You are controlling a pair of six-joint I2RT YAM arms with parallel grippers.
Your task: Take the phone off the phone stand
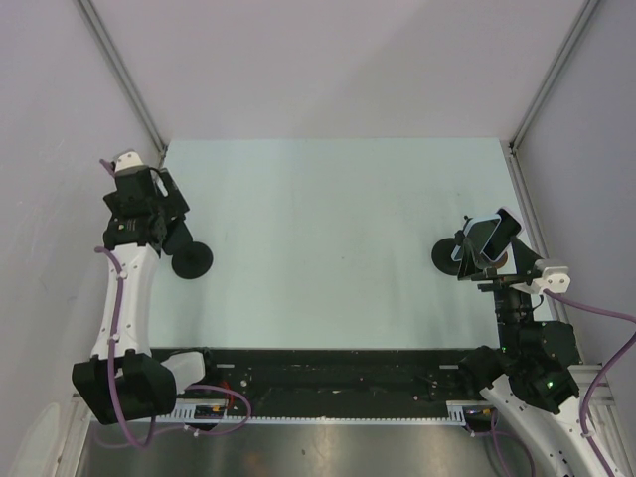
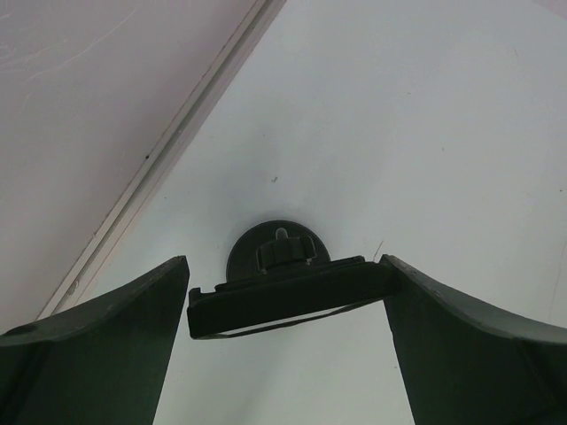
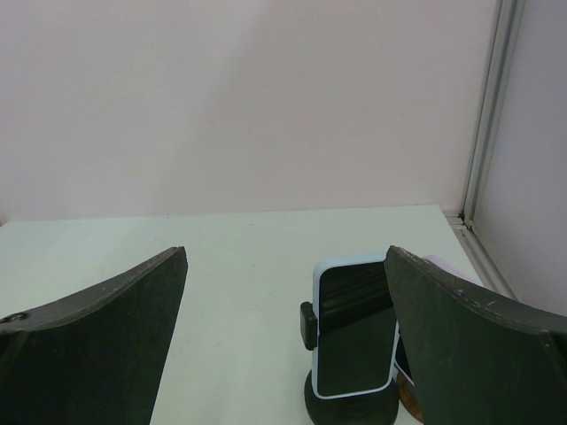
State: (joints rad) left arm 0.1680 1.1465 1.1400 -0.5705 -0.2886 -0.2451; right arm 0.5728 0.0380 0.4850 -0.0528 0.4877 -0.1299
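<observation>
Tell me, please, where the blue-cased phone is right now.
In the top view, the blue-cased phone stands near the table's right edge, clamped in the phone stand, just ahead of the open right pincer.

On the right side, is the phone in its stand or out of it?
In. The phone stands upright on the phone stand, with the stand's side clamp against its edge.

Jaws are wide apart in the bottom corners. A black stand (image 2: 282,301) sits right between them on the white surface (image 2: 425,133), clamp bar up front, knob (image 2: 285,250) and round base (image 2: 246,252) behind. A metal rail (image 2: 177,146) and pinkish wall (image 2: 80,97) sit upper left.
</observation>
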